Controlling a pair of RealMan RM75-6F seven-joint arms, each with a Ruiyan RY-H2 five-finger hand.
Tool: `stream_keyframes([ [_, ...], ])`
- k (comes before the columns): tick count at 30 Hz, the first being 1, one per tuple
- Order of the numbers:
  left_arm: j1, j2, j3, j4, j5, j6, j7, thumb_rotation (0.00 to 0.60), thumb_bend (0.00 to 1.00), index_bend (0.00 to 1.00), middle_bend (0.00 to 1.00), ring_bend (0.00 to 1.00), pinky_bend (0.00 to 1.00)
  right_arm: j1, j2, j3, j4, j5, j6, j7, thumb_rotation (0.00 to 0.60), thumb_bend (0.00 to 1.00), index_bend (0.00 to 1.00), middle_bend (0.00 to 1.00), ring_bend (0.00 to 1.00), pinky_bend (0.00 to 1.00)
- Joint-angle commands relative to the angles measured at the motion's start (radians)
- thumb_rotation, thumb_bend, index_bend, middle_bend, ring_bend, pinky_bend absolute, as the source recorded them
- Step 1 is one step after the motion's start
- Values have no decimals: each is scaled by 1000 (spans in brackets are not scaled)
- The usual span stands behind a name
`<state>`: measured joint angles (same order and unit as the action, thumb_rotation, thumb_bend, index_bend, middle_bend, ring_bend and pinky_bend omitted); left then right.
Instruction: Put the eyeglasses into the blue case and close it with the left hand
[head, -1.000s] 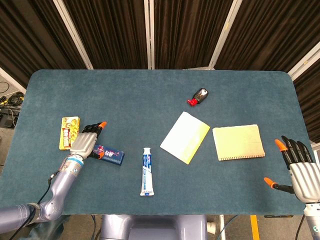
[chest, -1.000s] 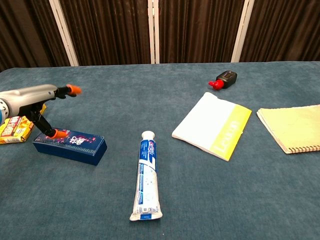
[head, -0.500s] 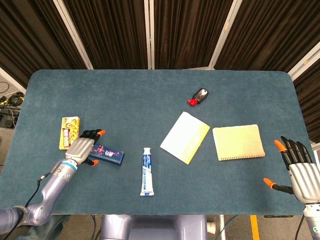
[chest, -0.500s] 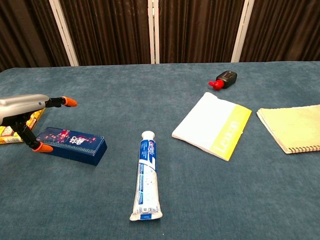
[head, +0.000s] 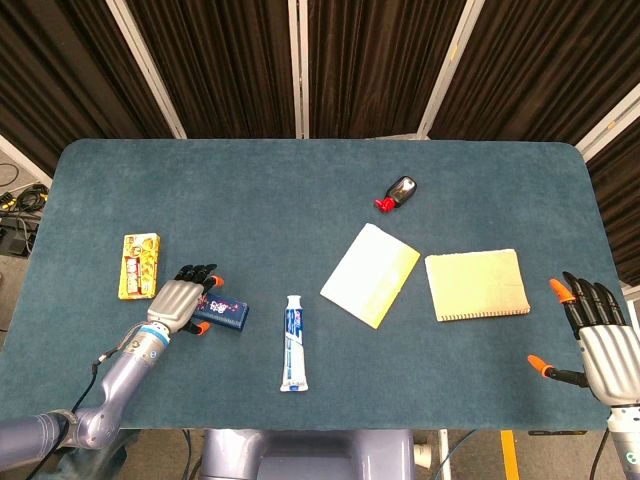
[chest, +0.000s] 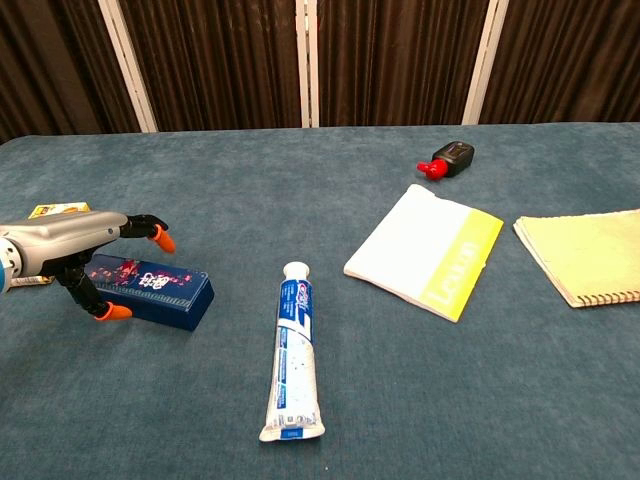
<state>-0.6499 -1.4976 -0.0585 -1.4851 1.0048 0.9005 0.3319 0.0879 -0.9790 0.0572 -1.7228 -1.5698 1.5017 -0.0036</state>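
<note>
Blue case (chest: 150, 290) closed on table, left hand (head: 181, 305) fingers spread over it, right hand (head: 598, 340) fingers splayed, empty.

left hand (head: 181, 304) over blue case (head: 222, 315) (closed)

The left hand (head: 183, 303) is stretched low over the table on its bent arm, fingers arched downward and thumb tucked beneath, gripping nothing. The right hand (head: 592, 342) is held level at the table's near right edge, fingers spread, thumb out sideways.
</note>
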Motion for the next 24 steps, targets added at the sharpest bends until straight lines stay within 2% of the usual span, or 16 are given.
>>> stream_keyframes([
  [1, 0, -2, 1, 1, -7, 2, 11, 600, 314, 344, 122, 73, 141, 0, 1, 0, -1, -1, 0, 1, 600, 0, 0, 0, 0, 0],
  [6, 0, -3, 1, -4, -18, 6, 25, 600, 317, 425, 197, 141, 211, 0, 1, 0, -1, -2, 1, 2, 600, 0, 0, 0, 0, 0],
  [11, 0, -2, 1, -6, -25, 8, 32, 600, 346, 429, 203, 146, 213, -1, 1, -1, -1, -1, 1, 1, 600, 0, 0, 0, 0, 0],
  [13, 1, 2, 1, -10, -24, 5, 29, 600, 313, 412, 187, 138, 202, -1, 1, -1, -1, -1, 1, 2, 600, 0, 0, 0, 0, 0],
  [15, 3, 10, 1, -18, -20, 4, 20, 600, 227, 352, 117, 82, 130, -1, 0, 0, -2, -1, 2, 3, 600, 0, 0, 0, 0, 0],
  [17, 6, 21, -1, -29, -14, 6, 10, 600, 94, 221, 20, 8, 21, -1, 1, 0, -2, -1, 2, 4, 600, 0, 0, 0, 0, 0],
  [19, 14, 44, -2, -56, -4, 22, 6, 600, 21, 101, 0, 0, 0, -1, 2, -1, -3, -4, 3, 6, 600, 0, 0, 0, 0, 0],
  [21, 26, 76, -7, -95, 16, 56, 0, 600, 0, 21, 0, 0, 0, -2, 4, -1, -4, -7, 6, 10, 600, 0, 0, 0, 0, 0],
  [24, 54, 121, -10, -153, 58, 120, -15, 600, 0, 0, 0, 0, 0, -3, 6, -2, -5, -10, 8, 14, 600, 0, 0, 0, 0, 0],
])
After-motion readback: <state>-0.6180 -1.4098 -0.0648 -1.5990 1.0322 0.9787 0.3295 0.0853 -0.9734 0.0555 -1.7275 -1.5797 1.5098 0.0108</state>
